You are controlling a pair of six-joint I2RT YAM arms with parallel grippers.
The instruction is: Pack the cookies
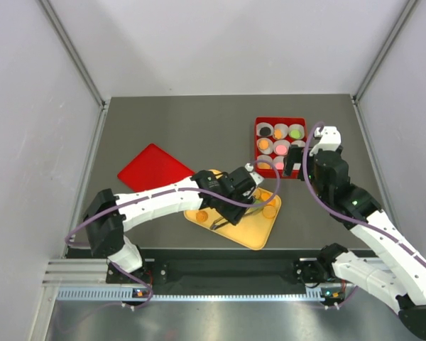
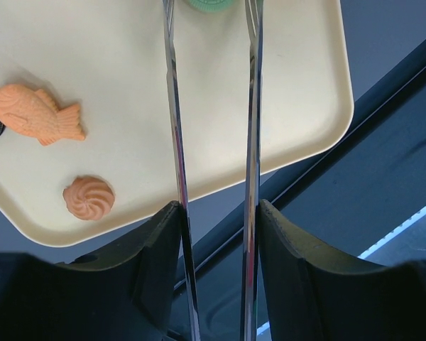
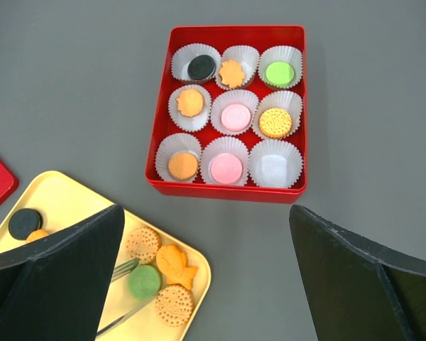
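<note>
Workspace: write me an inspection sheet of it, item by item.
Surface: matte grey table top, no spills seen.
Job's things: red rectangular box holds nine white paper cups; eight carry cookies, one corner cup is empty. The yellow plastic tray holds more, including a round green cookie.
Clutter: flat red lid left of the tray.
Hands: left hand grips thin metal tongs flanking the green cookie; right hand open, empty.
Cables: purple cables along both arms.
Surroundings: white panel walls, metal rail at near edge.
</note>
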